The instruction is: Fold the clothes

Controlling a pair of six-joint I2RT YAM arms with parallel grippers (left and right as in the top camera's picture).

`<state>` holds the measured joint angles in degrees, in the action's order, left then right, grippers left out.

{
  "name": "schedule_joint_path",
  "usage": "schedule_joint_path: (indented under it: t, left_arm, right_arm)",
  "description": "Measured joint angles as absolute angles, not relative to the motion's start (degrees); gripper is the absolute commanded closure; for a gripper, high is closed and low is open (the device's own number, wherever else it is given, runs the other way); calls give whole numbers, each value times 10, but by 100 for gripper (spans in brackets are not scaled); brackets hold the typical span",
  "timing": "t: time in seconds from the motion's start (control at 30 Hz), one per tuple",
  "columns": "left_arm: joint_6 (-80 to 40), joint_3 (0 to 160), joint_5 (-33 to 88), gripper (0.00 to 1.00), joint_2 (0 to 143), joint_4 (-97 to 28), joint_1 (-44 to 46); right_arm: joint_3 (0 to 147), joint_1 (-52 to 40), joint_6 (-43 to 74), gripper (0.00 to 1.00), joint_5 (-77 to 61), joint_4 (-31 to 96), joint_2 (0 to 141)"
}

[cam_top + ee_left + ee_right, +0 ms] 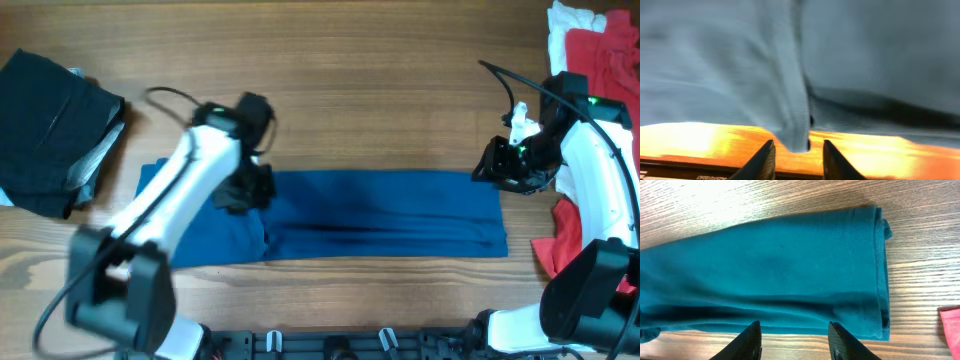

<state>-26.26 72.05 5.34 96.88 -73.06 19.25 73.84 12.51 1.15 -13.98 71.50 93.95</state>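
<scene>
Where the arms reach in from the near edge, the blue shirt lies as a long folded band on the wooden surface. The left fingers are narrowly parted with a fold's tip just beyond them, and the right fingers are parted and empty over its right end. At the far right lie a red tee and a white garment, and at the far left a black bundle.

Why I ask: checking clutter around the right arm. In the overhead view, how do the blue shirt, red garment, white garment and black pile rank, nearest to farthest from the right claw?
1. blue shirt, its right end beside the right claw.
2. red garment, right edge.
3. white garment, top right corner.
4. black pile, far left.
</scene>
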Motion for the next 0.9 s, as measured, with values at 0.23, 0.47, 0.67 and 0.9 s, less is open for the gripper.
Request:
schedule_joint_path:
  t: [0.23, 0.47, 0.67, 0.9]
  left_arm:
    - [-260, 726, -51, 46, 936, -695, 81]
    - [-260, 726, -128, 45, 994, -688, 29]
    - [-259, 726, -138, 69, 1034, -646, 29]
    - [-256, 681, -139, 64, 1046, -636, -2]
  right_arm:
    - [738, 125, 11, 57, -140, 717, 940]
    - [738, 125, 11, 56, -140, 717, 940]
    - [738, 125, 11, 57, -140, 717, 940]
    - [738, 125, 11, 56, -140, 717, 940]
